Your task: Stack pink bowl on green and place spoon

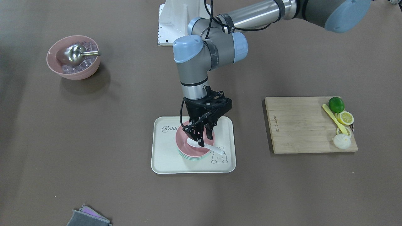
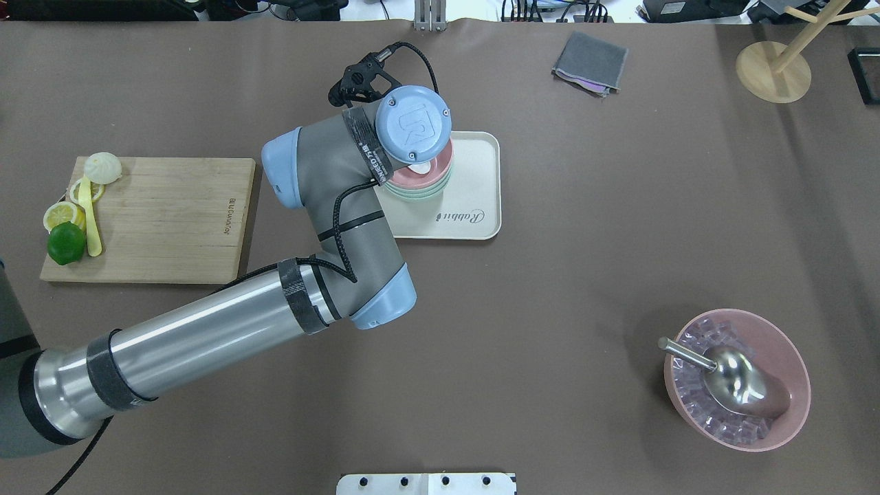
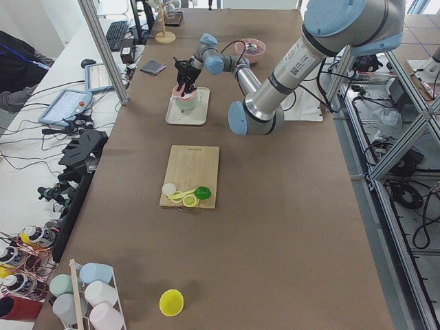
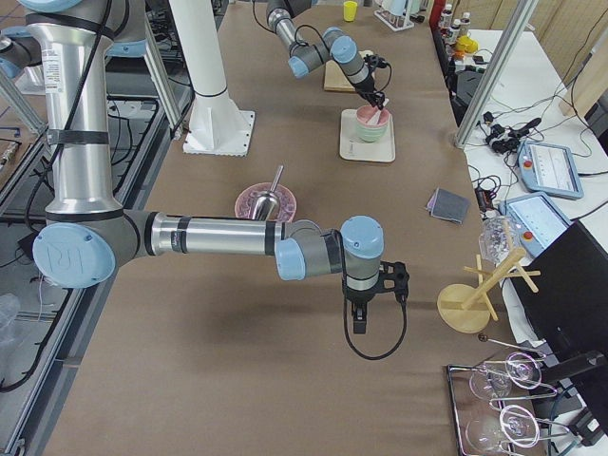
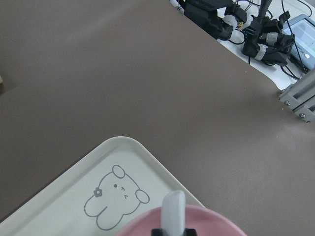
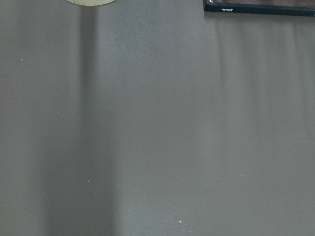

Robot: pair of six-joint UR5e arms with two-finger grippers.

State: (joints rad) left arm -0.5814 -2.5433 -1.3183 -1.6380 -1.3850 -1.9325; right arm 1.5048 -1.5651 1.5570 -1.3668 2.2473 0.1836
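A pink bowl (image 1: 182,139) sits stacked on a green bowl (image 1: 195,158) on a cream tray (image 1: 163,157) at mid table. The stack also shows in the overhead view (image 2: 437,172). My left gripper (image 1: 203,139) hangs at a slant over the pink bowl, its fingers closed on a white spoon (image 1: 216,150). The spoon's scoop end lies in the bowl and its handle reaches out over the rim. In the left wrist view the spoon (image 5: 173,209) sticks out between the fingertips above the pink rim (image 5: 211,221). My right gripper (image 4: 358,323) shows only in the exterior right view, over bare table; I cannot tell its state.
A larger pink bowl (image 1: 73,58) with ice cubes and a metal scoop stands far on the robot's right. A wooden cutting board (image 1: 301,125) with lime, lemon slices, a yellow utensil and an onion lies on its left. A grey cloth (image 1: 88,218) and a wooden stand (image 2: 773,65) lie at the far edge.
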